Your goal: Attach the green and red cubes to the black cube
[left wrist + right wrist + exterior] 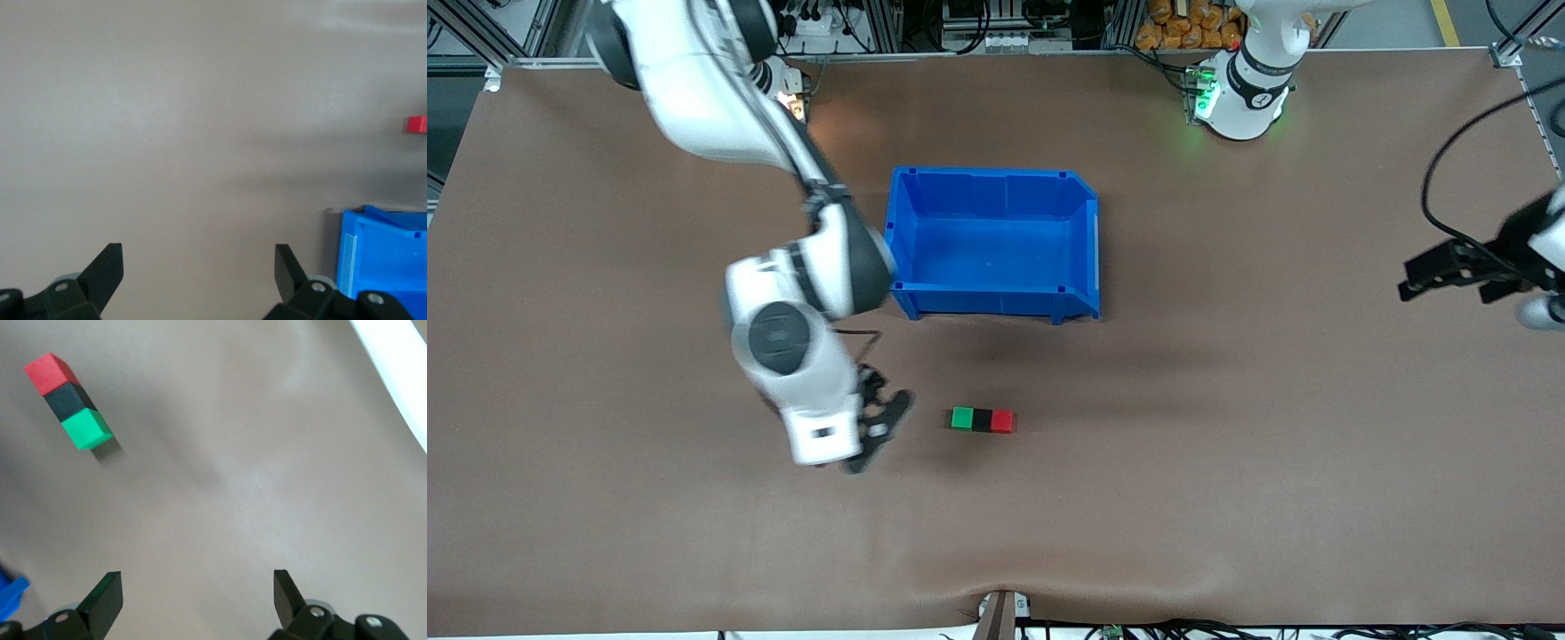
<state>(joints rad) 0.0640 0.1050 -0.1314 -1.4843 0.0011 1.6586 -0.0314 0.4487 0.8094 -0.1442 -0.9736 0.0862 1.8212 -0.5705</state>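
On the brown table the green cube (pixel 961 418), the black cube (pixel 982 420) and the red cube (pixel 1002 421) lie touching in one row, black in the middle, nearer the front camera than the blue bin. The right wrist view shows the same row: red cube (pixel 50 373), black cube (pixel 69 399), green cube (pixel 89 429). My right gripper (pixel 885 413) (pixel 197 583) hangs open and empty beside the green end, apart from it. Over the left arm's end of the table, my left gripper (pixel 1409 280) (pixel 199 257) is open and empty. The left wrist view catches only the red cube (pixel 417 124).
An empty blue bin (pixel 987 302) stands mid-table, farther from the front camera than the cubes; its corner shows in the wrist views (pixel 383 260) (pixel 10 597). Cables run along the table's front edge. The table's pale edge (pixel 393 367) crosses the right wrist view.
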